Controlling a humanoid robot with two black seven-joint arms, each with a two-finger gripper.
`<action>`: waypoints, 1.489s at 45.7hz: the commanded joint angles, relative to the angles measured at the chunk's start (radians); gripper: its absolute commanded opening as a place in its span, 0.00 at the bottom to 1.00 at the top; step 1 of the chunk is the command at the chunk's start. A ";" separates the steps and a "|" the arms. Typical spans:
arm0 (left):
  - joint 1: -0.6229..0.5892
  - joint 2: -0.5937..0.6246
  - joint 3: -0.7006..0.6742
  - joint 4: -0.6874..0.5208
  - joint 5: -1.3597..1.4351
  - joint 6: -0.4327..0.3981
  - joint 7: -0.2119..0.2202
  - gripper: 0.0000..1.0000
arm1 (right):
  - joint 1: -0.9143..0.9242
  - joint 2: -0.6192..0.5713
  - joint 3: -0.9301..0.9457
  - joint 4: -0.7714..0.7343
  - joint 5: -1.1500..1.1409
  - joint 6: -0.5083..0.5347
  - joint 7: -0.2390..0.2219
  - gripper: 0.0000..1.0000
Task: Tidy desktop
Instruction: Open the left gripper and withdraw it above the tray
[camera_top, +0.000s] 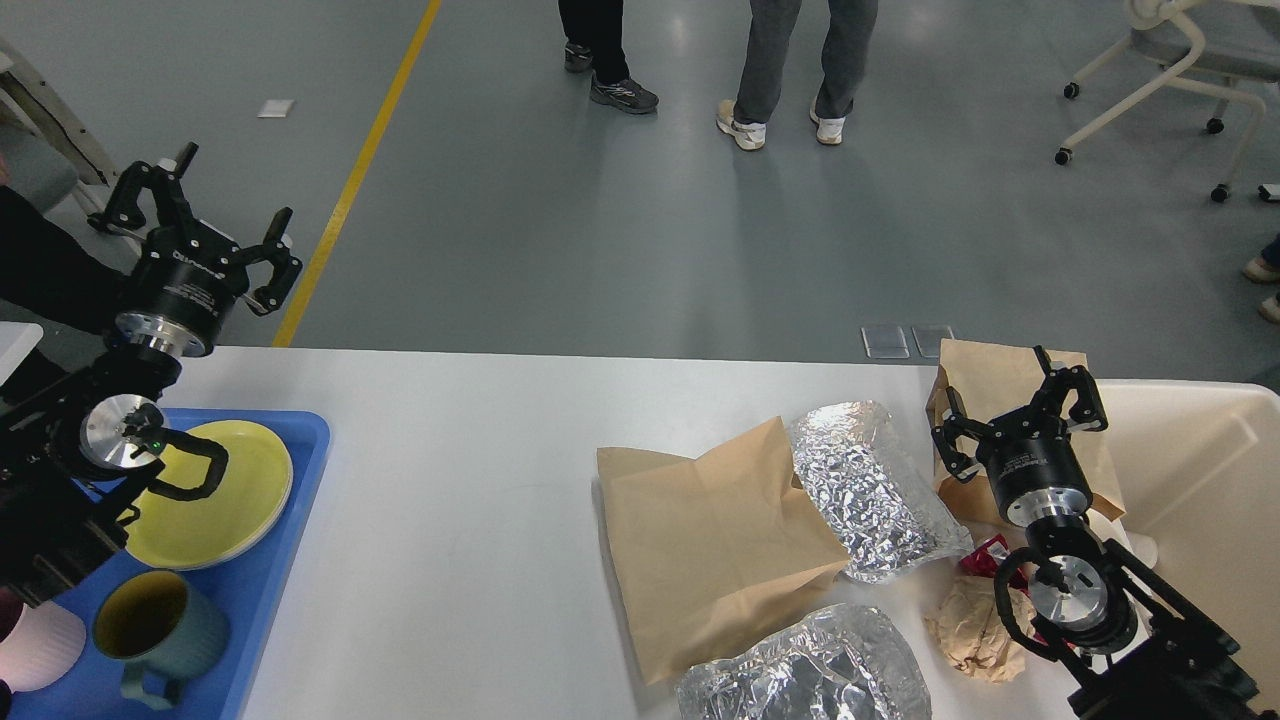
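Note:
The white desktop (460, 480) carries litter on its right half: a flat brown paper bag (700, 545), a foil pouch (875, 490) beside it, a second foil pouch (810, 670) at the front edge, a crumpled brown paper wad (975, 625), a red wrapper (990, 555), and another brown bag (1000, 385) at the far right. My right gripper (1015, 405) hovers open over that far bag, holding nothing. My left gripper (195, 220) is raised above the table's far left corner, open and empty.
A blue tray (290, 520) at the left holds a yellow plate (225, 500), a teal mug (150, 625) and a pink cup (35, 645). A cream bin (1200, 470) stands at the right edge. Two people (790, 60) stand beyond the table.

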 joint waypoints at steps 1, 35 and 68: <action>0.164 0.024 -0.177 -0.298 0.032 0.175 -0.002 0.96 | 0.000 -0.001 0.000 0.000 0.000 -0.001 0.000 1.00; 0.536 -0.163 -0.705 -0.429 0.413 0.151 0.185 0.96 | 0.000 -0.001 0.000 0.000 0.000 -0.001 0.000 1.00; 0.501 -0.221 -0.849 -0.359 0.394 0.137 0.378 0.96 | 0.000 -0.001 0.000 0.000 0.000 0.000 0.000 1.00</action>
